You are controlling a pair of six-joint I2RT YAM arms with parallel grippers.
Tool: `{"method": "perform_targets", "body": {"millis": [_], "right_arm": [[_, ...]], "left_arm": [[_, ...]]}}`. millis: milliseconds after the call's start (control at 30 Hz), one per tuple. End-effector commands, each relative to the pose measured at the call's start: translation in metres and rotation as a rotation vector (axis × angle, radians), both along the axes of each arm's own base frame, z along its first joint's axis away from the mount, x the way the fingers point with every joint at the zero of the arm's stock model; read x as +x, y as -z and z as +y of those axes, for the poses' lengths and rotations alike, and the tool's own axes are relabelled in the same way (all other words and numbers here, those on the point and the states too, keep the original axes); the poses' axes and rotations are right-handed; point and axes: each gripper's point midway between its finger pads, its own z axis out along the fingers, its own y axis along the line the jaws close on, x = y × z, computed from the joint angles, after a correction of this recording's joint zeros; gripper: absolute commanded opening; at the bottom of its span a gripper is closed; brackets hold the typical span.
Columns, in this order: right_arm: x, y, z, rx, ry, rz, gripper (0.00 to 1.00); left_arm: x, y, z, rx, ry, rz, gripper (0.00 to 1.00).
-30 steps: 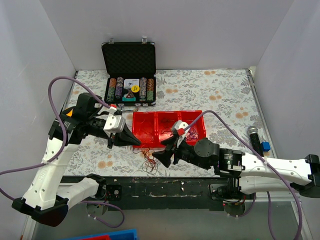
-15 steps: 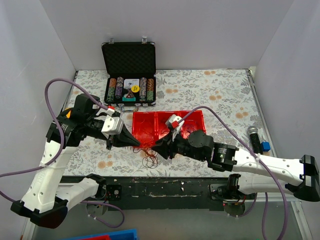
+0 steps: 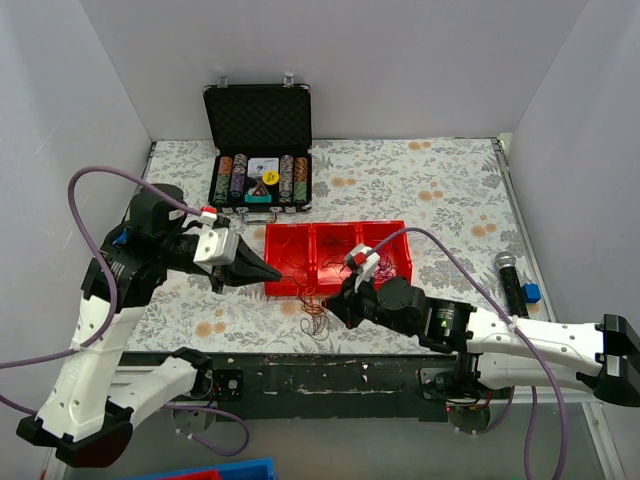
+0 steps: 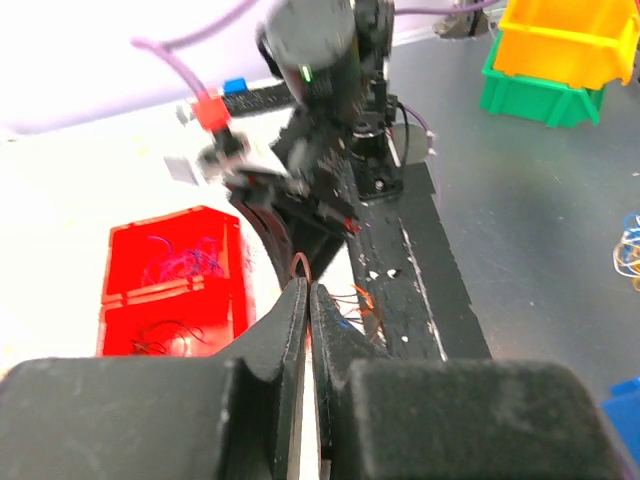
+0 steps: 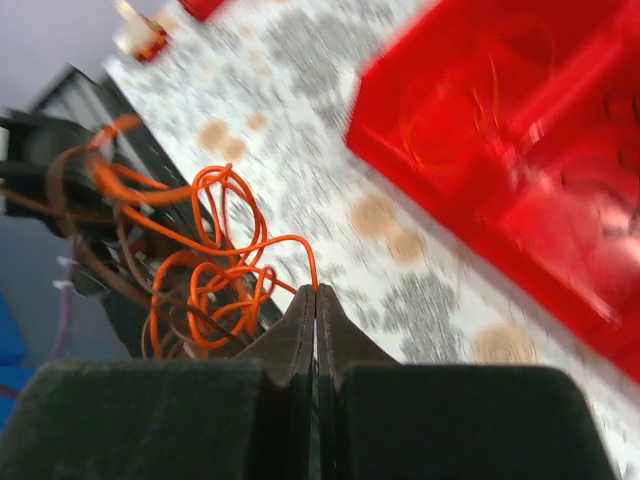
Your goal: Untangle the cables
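The cables [image 3: 315,318] are a small clump of thin orange and dark wires at the table's near edge, in front of the red tray [image 3: 338,288]. My left gripper [image 3: 276,274] is just left of the clump. In the left wrist view it [image 4: 308,286] is shut, with a reddish wire loop [image 4: 298,263] sticking out of its tip. My right gripper [image 3: 331,306] is at the clump's right side. In the right wrist view it [image 5: 315,292] is shut on an orange strand that runs into the clump [image 5: 200,270].
The red tray [image 5: 520,140] has three compartments holding a few loose wires. An open black case of poker chips [image 3: 258,150] stands behind it. A black cylinder [image 3: 506,272] and a blue block [image 3: 530,293] lie at the right edge. Yellow and green bins [image 4: 560,50] sit beyond the table.
The right gripper went from open to shut on an orange strand at the clump. The left gripper rose a little, and the clump shifted slightly right.
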Motion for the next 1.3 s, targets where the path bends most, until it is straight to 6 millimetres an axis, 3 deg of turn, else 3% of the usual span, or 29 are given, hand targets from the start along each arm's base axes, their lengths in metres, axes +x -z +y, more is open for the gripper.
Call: {"method": "perform_targets", "body": {"millis": [0, 167, 567, 733, 867, 967, 1100, 1267], "right_arm": [[0.004, 0.071, -0.033, -0.094, 0.156, 0.158, 0.01], [-0.009, 0.124, -0.062, -0.188, 0.228, 0.278, 0.01], [-0.041, 0.181, -0.086, -0.376, 0.289, 0.379, 0.01], [-0.057, 0.197, -0.083, -0.421, 0.284, 0.406, 0.01], [-0.067, 0.207, -0.082, -0.471, 0.284, 0.405, 0.01], [-0.070, 0.206, -0.078, -0.474, 0.286, 0.396, 0.01], [-0.068, 0.190, -0.072, -0.438, 0.299, 0.370, 0.01], [-0.058, 0.141, -0.061, -0.281, 0.311, 0.333, 0.01]], "left_arm": [[0.002, -0.046, -0.004, -0.119, -0.031, -0.104, 0.00], [0.012, -0.089, -0.006, -0.228, -0.092, -0.210, 0.00], [0.052, -0.192, -0.005, -0.484, -0.285, -0.423, 0.00], [0.060, -0.239, -0.001, -0.581, -0.329, -0.529, 0.00], [0.069, -0.266, -0.001, -0.623, -0.348, -0.578, 0.00], [0.075, -0.269, -0.004, -0.627, -0.347, -0.581, 0.00], [0.090, -0.251, -0.011, -0.592, -0.350, -0.543, 0.00], [0.101, -0.225, -0.018, -0.550, -0.347, -0.495, 0.00]]}}
